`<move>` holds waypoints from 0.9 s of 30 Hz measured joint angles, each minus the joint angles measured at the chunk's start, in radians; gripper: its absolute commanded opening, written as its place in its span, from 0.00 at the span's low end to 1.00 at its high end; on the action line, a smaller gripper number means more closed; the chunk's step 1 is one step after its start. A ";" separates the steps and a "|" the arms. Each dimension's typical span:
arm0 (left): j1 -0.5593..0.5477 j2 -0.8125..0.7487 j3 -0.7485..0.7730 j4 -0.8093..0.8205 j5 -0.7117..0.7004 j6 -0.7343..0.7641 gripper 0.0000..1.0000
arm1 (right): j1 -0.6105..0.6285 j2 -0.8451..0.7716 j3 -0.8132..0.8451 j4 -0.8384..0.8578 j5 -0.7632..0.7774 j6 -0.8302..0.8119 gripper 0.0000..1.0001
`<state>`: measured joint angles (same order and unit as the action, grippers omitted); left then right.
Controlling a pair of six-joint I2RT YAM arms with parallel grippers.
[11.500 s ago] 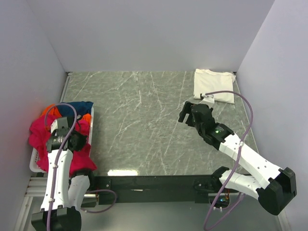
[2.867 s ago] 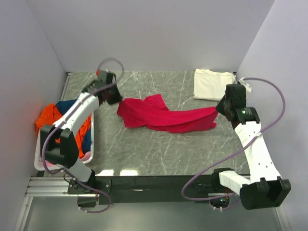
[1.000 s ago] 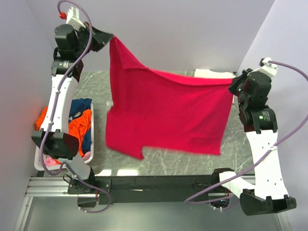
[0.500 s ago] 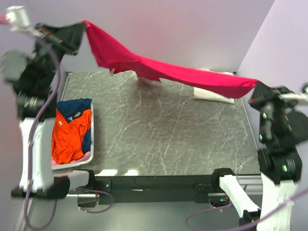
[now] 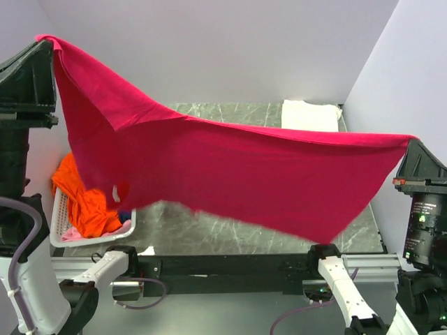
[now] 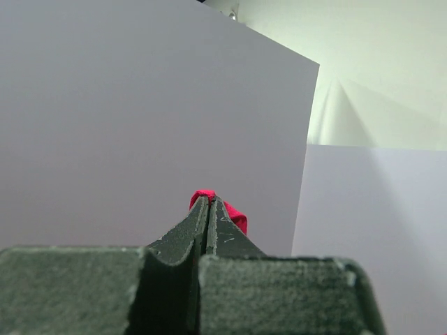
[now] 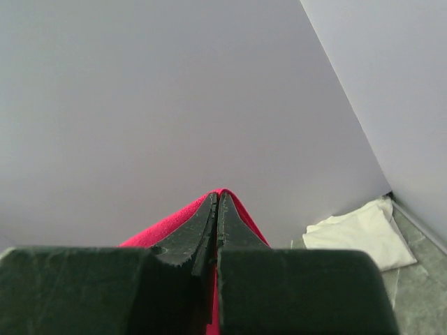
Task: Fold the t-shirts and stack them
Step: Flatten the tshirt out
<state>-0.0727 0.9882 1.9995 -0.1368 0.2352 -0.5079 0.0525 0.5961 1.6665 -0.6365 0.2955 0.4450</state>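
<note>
From above, the crimson shirt (image 5: 230, 174) hangs spread in the air over the tabletop (image 5: 230, 225), stretched wide between the two arms; the left pincer (image 5: 47, 43) is raised high at the left edge, clamped on one upper corner of the cloth; the right pincer (image 5: 411, 142) sits lower at the right edge, clamped on the opposite corner; the top edge sags between them and the lower edge droops toward the near side; the cream shirt (image 5: 311, 115) lies folded in the far right corner of the tabletop, its near part hidden behind the crimson cloth; the basket (image 5: 59, 230) stands at the left edge of the tabletop with the orange shirt (image 5: 80, 199) heaped in it and rising over its rim, and a bit of pale pink cloth (image 5: 77, 234) at its near end. In the left wrist view, the left pincer (image 6: 208, 202) has its fingers pressed together, a small bunch of the crimson shirt (image 6: 235, 217) poking out at the tips; behind it is only plain wall (image 6: 140, 105). In the right wrist view, the right pincer (image 7: 216, 199) is likewise pressed together on the crimson shirt (image 7: 174, 223), which falls away to the lower left; the cream shirt (image 7: 356, 230) lies on the tabletop (image 7: 419, 279) at lower right, close against the wall.
</note>
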 measured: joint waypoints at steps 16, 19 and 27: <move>-0.051 0.756 0.018 0.171 0.212 -0.141 0.19 | -0.033 0.299 -0.622 0.256 0.219 0.010 0.00; -0.064 1.080 0.163 0.079 0.213 -0.143 0.62 | -0.101 0.541 -0.637 0.316 0.193 0.018 0.21; -0.105 1.346 0.038 -0.092 0.203 -0.158 0.89 | -0.203 0.903 -0.590 0.307 0.031 0.031 0.84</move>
<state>-0.1772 2.3341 2.0373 -0.2283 0.4385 -0.6655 -0.1501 1.4986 1.0763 -0.3294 0.3267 0.4763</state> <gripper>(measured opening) 0.889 0.809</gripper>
